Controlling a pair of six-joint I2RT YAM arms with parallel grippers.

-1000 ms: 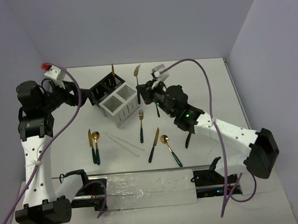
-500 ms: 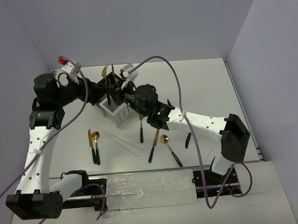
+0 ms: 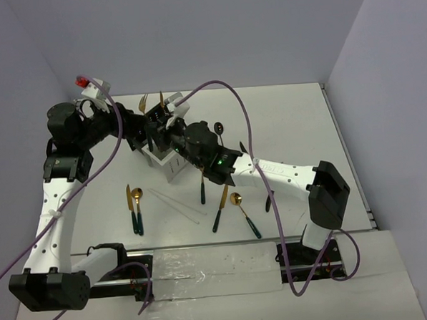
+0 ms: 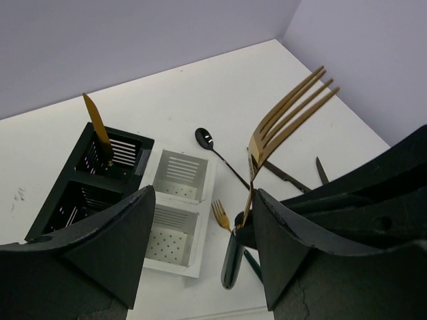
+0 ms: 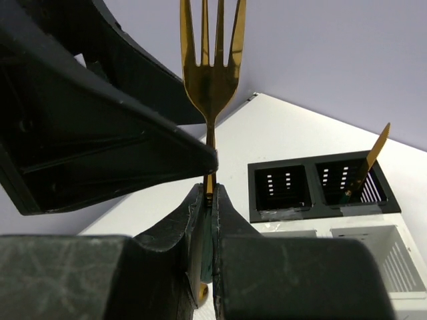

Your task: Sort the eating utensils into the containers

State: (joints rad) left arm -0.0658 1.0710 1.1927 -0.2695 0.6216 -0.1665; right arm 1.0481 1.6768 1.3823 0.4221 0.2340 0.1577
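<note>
My right gripper [image 5: 211, 200] is shut on the dark green handle of a gold fork [image 5: 208, 60], which points straight up. In the top view it [image 3: 156, 124] hovers over the black box [image 3: 138, 140] and white box [image 3: 172, 166], the fork head [image 3: 145, 103] sticking up. My left gripper [image 4: 203, 247] is open, its fingers [image 4: 113, 233] on either side of the fork's handle [image 4: 235, 257], apart from it. A gold knife [image 4: 99, 130] stands in the black box's [image 4: 63, 200] far compartment. The white box [image 4: 208, 193] is empty.
On the table lie a gold fork [image 3: 202, 182], gold knife [image 3: 221, 206] and gold spoon [image 3: 243, 213] in front of the boxes, a gold knife and spoon [image 3: 134, 207] to the left, white chopsticks [image 3: 176, 201], a black spoon [image 3: 219, 131] and a black knife [image 3: 268, 200].
My right arm has swung left with the fork, from right of the boxes to over them. My left gripper has moved right to meet it, its open fingers now flanking the handle.
</note>
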